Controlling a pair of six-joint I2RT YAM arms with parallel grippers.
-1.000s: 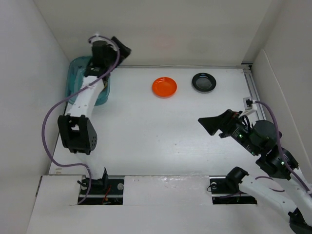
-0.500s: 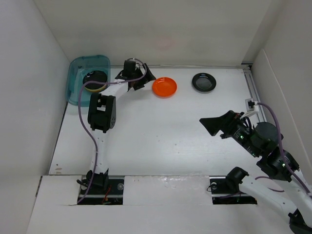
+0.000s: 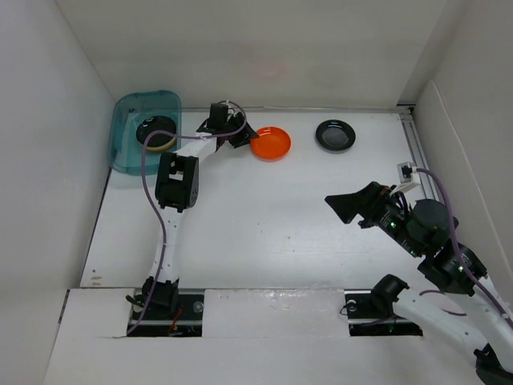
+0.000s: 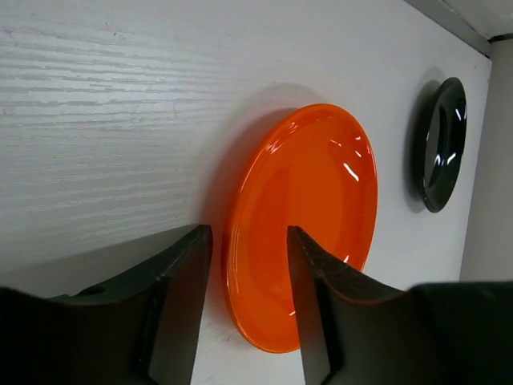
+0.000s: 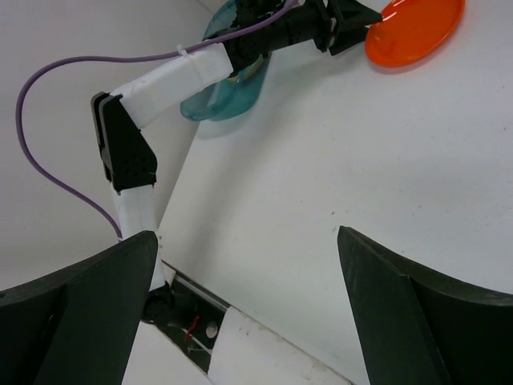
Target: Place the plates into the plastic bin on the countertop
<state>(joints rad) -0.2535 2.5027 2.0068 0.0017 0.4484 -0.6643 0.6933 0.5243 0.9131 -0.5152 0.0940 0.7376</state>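
"Two plates lie loose on the countertop (image 3: 264,233)," says the first observer, "an orange plate (image 3: 270,143) and, well apart to its right, a black plate (image 3: 335,135), both near the back wall."

"And the plastic bin (image 3: 128,112)?" asks the second.

"It stands in the far left corner. A stack of plates (image 3: 157,134) rests inside it, a black one uppermost with a pale edge showing beneath."

"Where is the left gripper (image 3: 247,138)?"

"At the orange plate's left edge. The wrist view shows its fingers (image 4: 180,305) set at a middling gap, one outside the rim and one over the dish's hollow, so the rim sits between them. A thin strip of white shows between the outer finger and the rim. Whether they actually pinch it, one cannot tell."

"The right gripper (image 3: 343,202)?"

"It hovers over the right half of the countertop, well apart from both plates, jaws spread wide and holding nothing, its wrist view looking across at the left arm."
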